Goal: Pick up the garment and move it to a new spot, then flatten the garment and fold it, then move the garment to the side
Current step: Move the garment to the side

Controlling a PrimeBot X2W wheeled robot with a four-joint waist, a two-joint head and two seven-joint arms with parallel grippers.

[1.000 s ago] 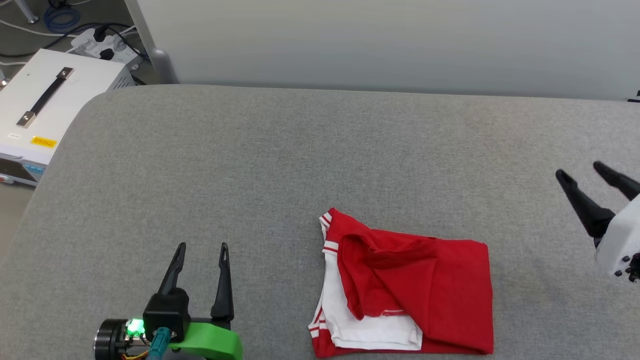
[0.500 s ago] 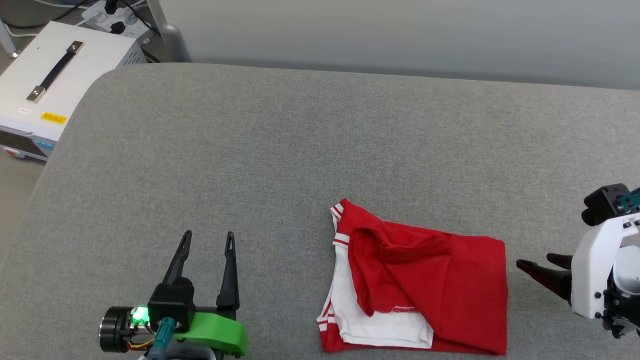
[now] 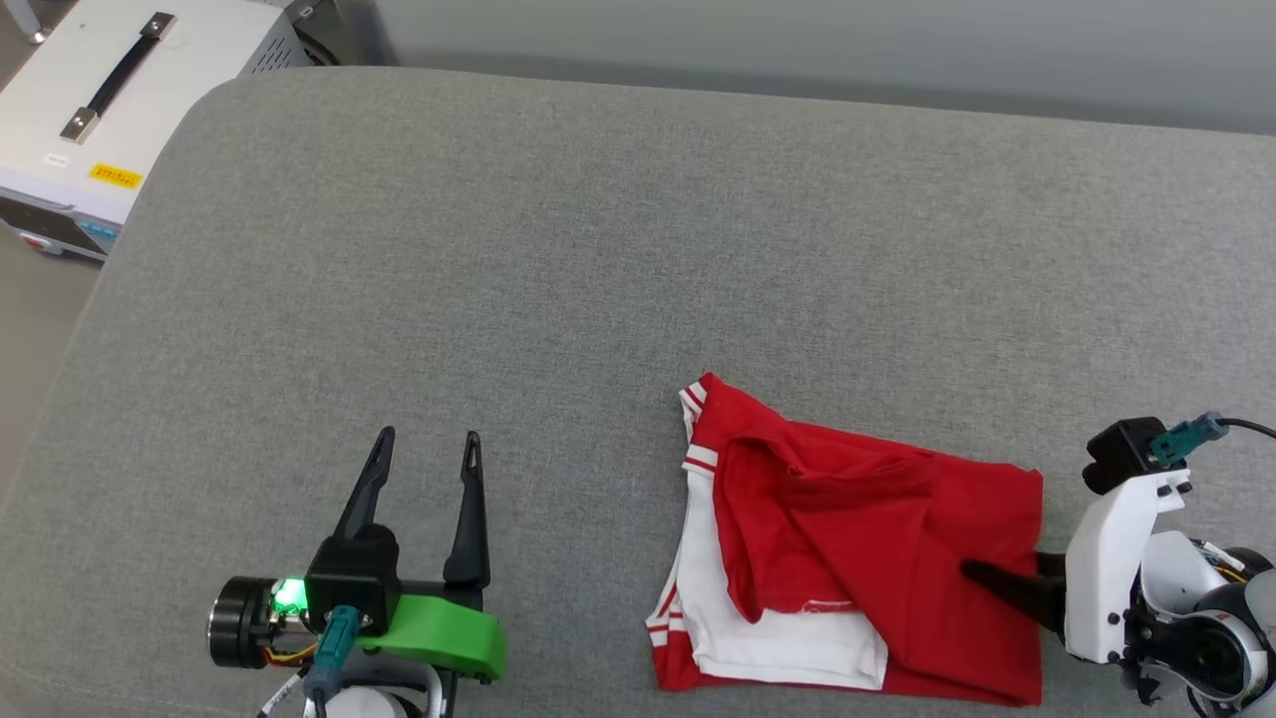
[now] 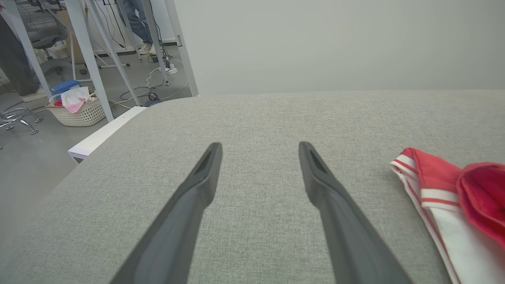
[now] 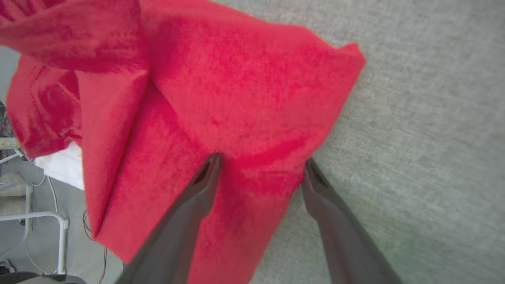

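Grey woven fabric covers a broad padded table (image 3: 558, 229) with a rounded far-left corner, and a plain pale wall (image 3: 797, 40) stands behind its far edge. Off that corner, lower than the tabletop, sits a white equipment case (image 3: 189, 90) with a black carry handle (image 3: 115, 75) and a small yellow label. The garment (image 3: 897, 558) lies on the near right part of the table, a red jersey folded into a rough rectangle. A wrinkled red layer is on top, a white layer shows at its near-left corner, and red-and-white striped trim runs down its left edge. The right gripper (image 5: 262, 159) reaches in from the right with its jaws spread. In the right wrist view one fingertip rests over the red cloth and the other sits at the garment's right edge, against the grey fabric, so the two straddle that edge without pinching it. From the head view one dark finger (image 3: 1007, 590) shows lying across the cloth, ahead of a white housing (image 3: 1107, 568). The left gripper (image 3: 429, 436) is at the near left, well apart from the jersey, its jaws wide over bare fabric and pointing toward the far edge. A green bracket (image 3: 439, 638) and a small lit green lamp (image 3: 289, 595) sit behind it. Past the table in the left wrist view are white frame legs, a woven basket (image 4: 81, 110) holding cloth, floor cables, and a person's legs (image 4: 138, 23).
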